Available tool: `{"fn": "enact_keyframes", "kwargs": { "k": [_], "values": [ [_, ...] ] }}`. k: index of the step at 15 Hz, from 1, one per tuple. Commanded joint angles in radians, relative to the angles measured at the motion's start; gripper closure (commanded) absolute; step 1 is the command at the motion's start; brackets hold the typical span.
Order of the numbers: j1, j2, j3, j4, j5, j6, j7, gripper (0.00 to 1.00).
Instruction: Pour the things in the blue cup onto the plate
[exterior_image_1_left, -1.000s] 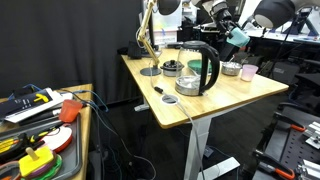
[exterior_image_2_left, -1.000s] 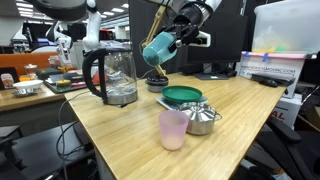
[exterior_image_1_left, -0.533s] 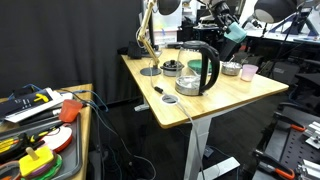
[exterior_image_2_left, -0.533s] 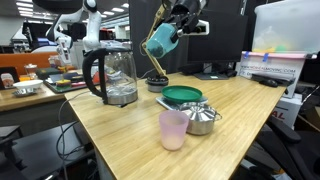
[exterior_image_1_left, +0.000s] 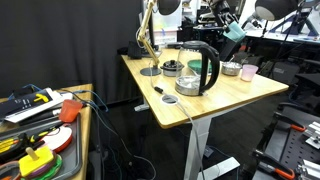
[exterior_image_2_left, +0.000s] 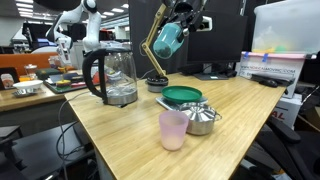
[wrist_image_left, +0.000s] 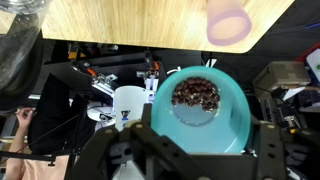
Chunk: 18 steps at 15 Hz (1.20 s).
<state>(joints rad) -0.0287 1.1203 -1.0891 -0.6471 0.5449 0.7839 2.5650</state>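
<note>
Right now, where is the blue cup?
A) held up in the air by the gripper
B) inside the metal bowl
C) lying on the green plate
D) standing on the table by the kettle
A: in an exterior view the gripper holds the blue cup tilted, high above the table.

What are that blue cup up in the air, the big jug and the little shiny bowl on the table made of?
The blue cup looks like plastic: a slightly see-through teal with a dull sheen. The jug seems to be clear glass or clear plastic, since you can see through its wall; which of the two is hard to tell. The shiny bowl is probably metal: silvery, with mirror-like reflections.
</note>
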Motion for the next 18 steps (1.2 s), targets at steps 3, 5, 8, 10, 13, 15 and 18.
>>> {"fn": "enact_keyframes", "kwargs": {
  "k": [3, 5, 8, 10, 13, 15, 18],
  "values": [
    [0.004, -0.001, 0.004, -0.022, 0.018, 0.007, -0.028, 0.21],
    [0.010, -0.002, 0.008, -0.033, 0.029, 0.009, -0.036, 0.21],
    [0.014, -0.006, 0.008, -0.039, 0.029, 0.010, -0.040, 0.21],
    [0.014, -0.009, 0.009, -0.044, 0.030, 0.010, -0.041, 0.21],
    [0.015, -0.011, 0.010, -0.046, 0.030, 0.011, -0.041, 0.21],
    [0.015, -0.011, 0.010, -0.046, 0.030, 0.011, -0.041, 0.21],
    [0.016, -0.011, 0.010, -0.046, 0.030, 0.011, -0.041, 0.21]
  ]
}}
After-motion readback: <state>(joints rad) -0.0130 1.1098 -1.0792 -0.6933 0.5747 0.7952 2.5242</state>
